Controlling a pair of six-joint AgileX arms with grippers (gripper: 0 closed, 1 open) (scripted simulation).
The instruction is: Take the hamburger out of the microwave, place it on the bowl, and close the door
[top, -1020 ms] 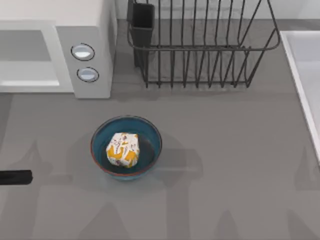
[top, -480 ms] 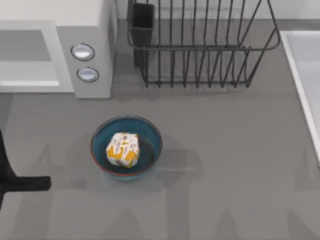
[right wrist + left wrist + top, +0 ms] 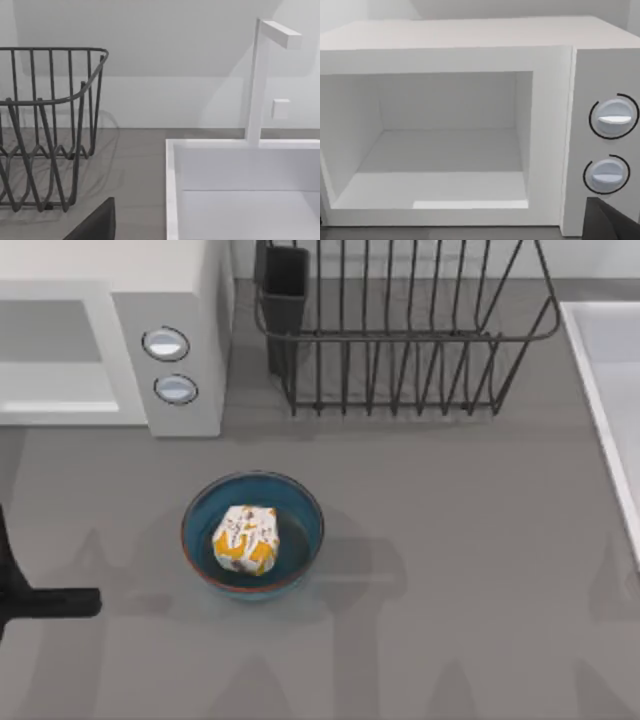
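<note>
Cut off at the left edge of the top view: the microwave point(image 3: 170, 350), showing only its right part with the two round knobs point(image 3: 166, 343) and a slice of the open grey cavity point(image 3: 50, 360); door not to be made out in any view. Also cropped there, the left arm point(image 3: 40, 602), entering as a dark bar at the near left of the surface point(image 3: 450, 540), lying level and reaching rightward, stopping well short of the bowl point(image 3: 300, 512); left pincer itself too cut off to judge, so cannot tell whether its fingers are apart or together. Looking straight into the microwave's cavity point(image 3: 445, 145) from the left wrist view, with nothing lying inside, both knobs point(image 3: 614, 116) sitting on the panel to the side, and a dark sliver of the pincer point(image 3: 610, 222) poking in at one corner. Sitting in the bowl near the middle of the surface: the hamburger point(image 3: 245, 538), wrapped in white paper with yellow-orange print, resting toward the bowl's left side. Standing at the far side, right of the microwave: a dark wire dish rack point(image 3: 400, 335), its top cropped. Running along the right edge, only partly in frame: a white sink point(image 3: 610, 370). Showing in the right wrist view: the rack's end point(image 3: 50, 125), the sink basin point(image 3: 240, 170) with its white faucet point(image 3: 257, 80), and a dark wedge of the right pincer point(image 3: 95, 225) at the picture's margin, its state likewise impossible to tell.
</note>
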